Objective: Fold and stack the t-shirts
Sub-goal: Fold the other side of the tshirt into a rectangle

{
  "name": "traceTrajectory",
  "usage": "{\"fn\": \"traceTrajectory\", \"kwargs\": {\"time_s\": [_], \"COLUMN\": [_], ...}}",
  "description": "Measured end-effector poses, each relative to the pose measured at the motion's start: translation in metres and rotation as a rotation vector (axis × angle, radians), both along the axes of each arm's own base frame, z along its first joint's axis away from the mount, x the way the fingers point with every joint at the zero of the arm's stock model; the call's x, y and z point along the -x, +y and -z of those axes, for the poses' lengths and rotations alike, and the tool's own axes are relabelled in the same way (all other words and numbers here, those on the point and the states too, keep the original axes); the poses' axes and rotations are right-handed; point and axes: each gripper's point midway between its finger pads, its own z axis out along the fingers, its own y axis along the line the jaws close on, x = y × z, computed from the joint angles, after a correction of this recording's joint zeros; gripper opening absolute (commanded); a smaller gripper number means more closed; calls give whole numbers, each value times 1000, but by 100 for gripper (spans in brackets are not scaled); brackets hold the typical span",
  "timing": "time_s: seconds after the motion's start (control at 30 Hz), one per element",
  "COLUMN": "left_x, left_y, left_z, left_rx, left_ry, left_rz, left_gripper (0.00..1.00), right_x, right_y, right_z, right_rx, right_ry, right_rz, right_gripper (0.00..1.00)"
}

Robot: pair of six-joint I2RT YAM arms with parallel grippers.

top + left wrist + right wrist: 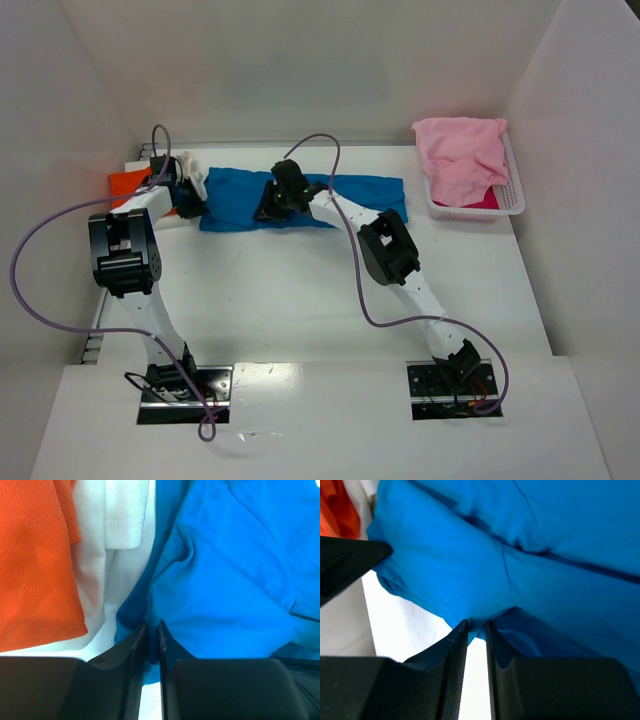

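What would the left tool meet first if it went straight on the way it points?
The bright blue cotton t-shirt: its bunched edge sits right at the tips of the left tool, apparently pinched there.

Left hand (152, 630) pinching blue t-shirt (240, 570) edge, orange t-shirt (35, 565) left, white cloth (95, 580) between.

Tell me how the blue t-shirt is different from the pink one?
The blue t-shirt lies stretched out on the table; the pink t-shirt sits crumpled in the white basket. The left gripper and right gripper pinch the blue t-shirt's edge; no gripper touches the pink t-shirt. Both are plain soft cloth.
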Motion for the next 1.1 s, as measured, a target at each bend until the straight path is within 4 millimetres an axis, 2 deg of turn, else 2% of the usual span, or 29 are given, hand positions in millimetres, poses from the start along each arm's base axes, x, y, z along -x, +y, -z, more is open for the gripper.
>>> {"fn": "traceTrajectory", "kwargs": {"time_s": [0.2,0.53,0.67,0.73,0.83,0.87,0.93,1.1], "left_x": [-2,-5,-5,-6,-7,-7,-8,-8], "left_y": [3,5,6,7,10,11,11,11], "left_z": [-2,-6,-6,-7,-8,-9,-10,-10], "left_rx": [-12,-21,-21,-21,-22,-23,-22,-23], "left_ry": [-8,-17,-17,-20,-25,-26,-28,-30], "left_rz": [3,1,0,-4,-8,-8,-10,-9], "left_gripper": [46,43,32,27,13,6,1,0], "right_x": [-2,-3,0,1,1,1,1,1], "right_y": [3,10,11,11,11,11,11,11], "right_z": [-7,-13,-9,-7,-7,-6,-6,-9], "right_rx": [-12,-31,-27,-25,-24,-24,-23,-21], "right_ry": [-15,-21,-16,-10,-7,-6,-5,-7], "right_rz": [-3,-16,-21,-20,-19,-19,-19,-18], "right_gripper": [44,44,27,22,16,15,15,18]}}
